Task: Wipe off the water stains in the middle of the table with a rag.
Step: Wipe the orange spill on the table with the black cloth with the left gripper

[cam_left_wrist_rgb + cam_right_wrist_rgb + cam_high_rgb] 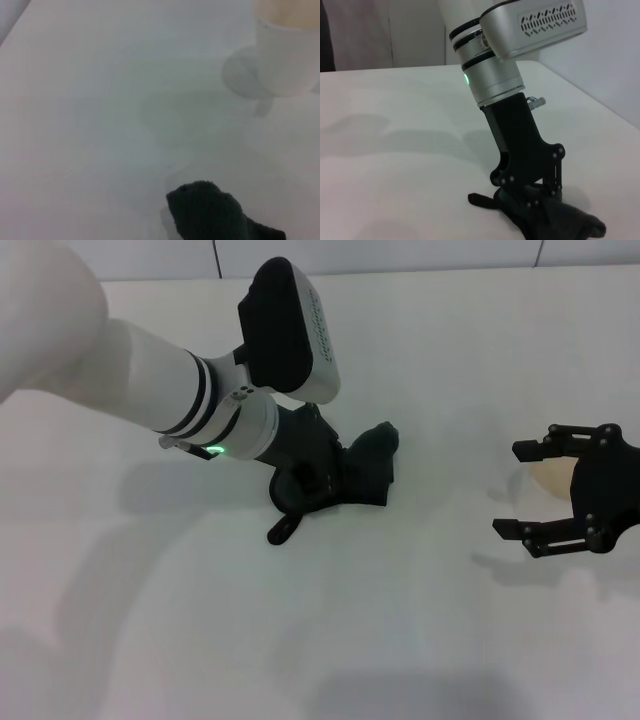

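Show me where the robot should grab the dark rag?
Grab the rag by its thick bunched middle, coming straight down from above. It lies low on the table, so no edge lifts for a sideways pinch, and the thin loop strap looks floppy. The left gripper is shut on it that way; the right gripper sits open nearby.

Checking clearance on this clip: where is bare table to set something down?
Bare table lies along the near edge, in front of the rag, and in the strip between rag and right end effector. Crowded: the left end effector pressing the rag, and the cup by the right one.
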You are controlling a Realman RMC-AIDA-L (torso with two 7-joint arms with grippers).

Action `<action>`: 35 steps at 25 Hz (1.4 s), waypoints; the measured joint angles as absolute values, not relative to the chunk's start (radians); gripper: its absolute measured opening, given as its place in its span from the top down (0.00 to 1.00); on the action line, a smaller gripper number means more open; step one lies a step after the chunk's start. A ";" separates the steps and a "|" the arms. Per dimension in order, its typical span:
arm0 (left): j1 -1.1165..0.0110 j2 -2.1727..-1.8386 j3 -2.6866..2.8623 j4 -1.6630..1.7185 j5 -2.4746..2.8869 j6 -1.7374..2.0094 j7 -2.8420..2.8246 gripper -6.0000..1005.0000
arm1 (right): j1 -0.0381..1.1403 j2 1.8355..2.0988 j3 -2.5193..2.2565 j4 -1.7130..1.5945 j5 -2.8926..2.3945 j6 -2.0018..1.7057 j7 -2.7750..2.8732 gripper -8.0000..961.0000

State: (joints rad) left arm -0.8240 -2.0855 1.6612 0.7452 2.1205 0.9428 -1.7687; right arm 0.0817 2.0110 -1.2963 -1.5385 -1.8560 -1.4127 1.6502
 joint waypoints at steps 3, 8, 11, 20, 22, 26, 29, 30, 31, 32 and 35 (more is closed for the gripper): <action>-0.824 -2.089 1.674 0.745 2.120 0.943 -1.767 0.89 | 0.081 2.011 -1.297 -1.539 -1.856 -1.413 1.650 0.11; -0.832 -2.091 1.755 0.750 2.084 0.948 -1.769 0.89 | 0.081 2.011 -1.299 -1.539 -1.856 -1.413 1.651 0.11; -0.836 -2.091 1.808 0.755 2.050 0.953 -1.768 0.89 | 0.081 2.011 -1.299 -1.539 -1.856 -1.413 1.651 0.11; -0.842 -2.091 1.890 0.797 1.995 0.999 -1.759 0.89 | 0.080 2.011 -1.299 -1.543 -1.856 -1.413 1.651 0.11; -0.843 -2.091 1.899 0.803 1.994 1.010 -1.756 0.89 | 0.080 2.011 -1.299 -1.544 -1.856 -1.413 1.651 0.11; -0.843 -2.090 1.904 0.806 2.000 0.999 -1.754 0.89 | 0.079 2.011 -1.301 -1.545 -1.856 -1.413 1.651 0.11; -0.842 -2.087 1.896 0.804 2.012 0.976 -1.752 0.89 | 0.076 2.011 -1.304 -1.545 -1.855 -1.414 1.651 0.11; -0.843 -2.087 1.888 0.803 2.021 0.966 -1.751 0.89 | 0.075 2.011 -1.306 -1.545 -1.854 -1.414 1.652 0.11; -0.844 -2.086 1.881 0.802 2.030 0.960 -1.751 0.89 | 0.074 2.011 -1.306 -1.545 -1.854 -1.414 1.652 0.11; -0.846 -2.086 1.869 0.801 2.048 0.954 -1.751 0.89 | 0.074 2.011 -1.306 -1.545 -1.854 -1.414 1.653 0.11; -0.849 -2.087 1.852 0.799 2.079 0.933 -1.756 0.89 | 0.073 2.011 -1.307 -1.545 -1.852 -1.414 1.659 0.11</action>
